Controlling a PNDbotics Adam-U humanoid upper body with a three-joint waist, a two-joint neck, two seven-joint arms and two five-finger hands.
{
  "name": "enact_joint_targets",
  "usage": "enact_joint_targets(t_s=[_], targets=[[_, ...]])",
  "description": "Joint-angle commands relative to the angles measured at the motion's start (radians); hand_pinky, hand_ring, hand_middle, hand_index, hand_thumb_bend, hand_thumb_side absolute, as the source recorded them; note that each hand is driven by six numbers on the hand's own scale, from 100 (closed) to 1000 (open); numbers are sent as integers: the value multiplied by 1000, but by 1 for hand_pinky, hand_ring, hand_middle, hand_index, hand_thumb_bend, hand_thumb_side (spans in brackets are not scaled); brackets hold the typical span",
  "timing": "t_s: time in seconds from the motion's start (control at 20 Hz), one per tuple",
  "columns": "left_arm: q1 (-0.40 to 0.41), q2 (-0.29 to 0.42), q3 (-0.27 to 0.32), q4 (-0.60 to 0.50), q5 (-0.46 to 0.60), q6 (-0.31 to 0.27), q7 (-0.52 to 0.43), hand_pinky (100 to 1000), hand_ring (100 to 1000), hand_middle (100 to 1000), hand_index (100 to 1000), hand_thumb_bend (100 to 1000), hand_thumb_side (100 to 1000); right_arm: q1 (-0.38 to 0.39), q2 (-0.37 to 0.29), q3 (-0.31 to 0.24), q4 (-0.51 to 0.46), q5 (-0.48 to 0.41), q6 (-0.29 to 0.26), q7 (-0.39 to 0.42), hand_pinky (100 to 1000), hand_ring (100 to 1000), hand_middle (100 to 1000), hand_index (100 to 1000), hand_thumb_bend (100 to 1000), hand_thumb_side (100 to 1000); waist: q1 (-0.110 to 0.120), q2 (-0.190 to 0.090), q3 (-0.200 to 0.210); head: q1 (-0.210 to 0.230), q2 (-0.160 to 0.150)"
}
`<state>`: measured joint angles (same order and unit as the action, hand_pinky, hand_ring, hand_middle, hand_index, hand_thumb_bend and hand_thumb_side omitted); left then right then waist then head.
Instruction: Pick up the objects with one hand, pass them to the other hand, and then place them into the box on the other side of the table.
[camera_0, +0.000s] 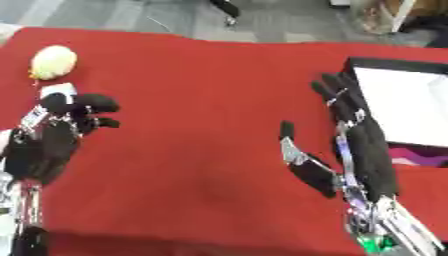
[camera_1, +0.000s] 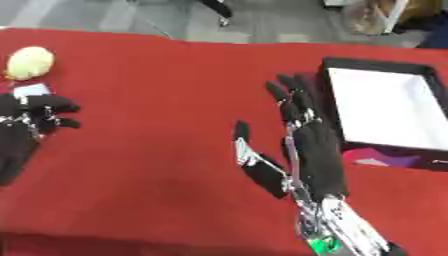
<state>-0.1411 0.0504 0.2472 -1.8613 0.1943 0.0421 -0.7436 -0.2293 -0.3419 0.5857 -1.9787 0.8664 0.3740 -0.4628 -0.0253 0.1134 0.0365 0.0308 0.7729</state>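
Observation:
A pale yellow round object (camera_0: 52, 61) lies on the red table (camera_0: 201, 100) at the far left. Just in front of it a small white object (camera_0: 58, 90) lies on the cloth, partly hidden by my left hand (camera_0: 61, 125). That hand is at the left edge with its fingers curled and nothing visibly between them. My right hand (camera_0: 363, 145) is open at the centre right, fingers straight and pointing away, thumb spread to the left. It stands just left of the black box with a white inside (camera_0: 398, 102), and holds nothing.
A pink and purple patch (camera_0: 418, 155) shows on the box's near side. Grey floor lies beyond the table's far edge, with a dark furniture foot (camera_0: 226, 7) on it. Bare red cloth spans the stretch between the two hands.

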Motion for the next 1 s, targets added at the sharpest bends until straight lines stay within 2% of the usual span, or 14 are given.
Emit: enact_joint_targets(t_s=[0.05,0.2,0.3,0.35,0.4,0.45,0.55,0.6,0.65,0.7,0.8,0.9,1.0], targets=[[-11,6,0,-19,-1,-3,4,731,802,711,733,100,909,-8,-5,-5,-21,-1,-2,-1,679,1000,902,897,202,488,3,-13,0,3,-3],[-20,15,7,-20,-8,-12,7,732,804,713,734,100,887,-8,-5,-6,-21,-1,-1,-1,678,1000,902,897,201,489,3,-14,-1,3,-3],[-47,48,21,-25,-30,-42,15,734,803,714,738,100,807,-5,-6,-6,-21,-1,0,-1,679,1000,902,897,200,488,6,-15,-1,2,-3],[-68,82,29,-21,-50,-73,21,737,801,715,744,100,738,-4,-8,-7,-21,-1,1,-1,678,1000,901,897,201,488,8,-16,-1,2,-3],[-91,128,37,-7,-77,-118,26,740,799,716,749,100,693,-3,-11,-7,-21,0,2,0,678,1000,901,897,200,488,12,-18,-1,4,-3],[-114,180,40,12,-110,-172,31,750,792,719,767,100,580,-2,-13,-7,-21,1,2,0,678,1000,901,897,200,488,16,-19,-3,5,-3],[-166,320,37,78,-226,-338,39,777,775,728,809,100,372,2,-21,-6,-21,3,2,2,678,1000,900,897,200,488,28,-23,-5,7,-3],[-194,394,26,131,-296,-429,45,783,772,730,820,100,333,4,-26,-6,-21,4,2,3,678,1000,900,897,199,488,35,-25,-5,8,-3],[-216,453,14,190,-361,-512,56,794,764,735,840,100,256,6,-29,-5,-21,5,2,4,678,1000,899,897,198,488,41,-27,-6,8,-3],[-241,520,-3,259,-436,-591,68,800,760,737,855,100,246,8,-33,-4,-21,6,2,5,678,1000,899,897,198,489,47,-30,-6,9,-3],[-278,623,-35,391,-578,-707,109,814,752,744,880,100,261,12,-38,-2,-21,8,1,7,678,1000,899,897,197,489,57,-35,-6,14,-3],[-304,703,-74,514,-730,-779,157,824,739,748,900,100,286,14,-44,-3,-21,10,1,8,678,1000,900,897,197,489,65,-40,-8,28,-3],[-321,751,-108,616,-876,-816,215,829,736,753,909,100,311,18,-50,-3,-21,11,2,9,679,1000,900,897,196,490,71,-44,-9,54,-3]])
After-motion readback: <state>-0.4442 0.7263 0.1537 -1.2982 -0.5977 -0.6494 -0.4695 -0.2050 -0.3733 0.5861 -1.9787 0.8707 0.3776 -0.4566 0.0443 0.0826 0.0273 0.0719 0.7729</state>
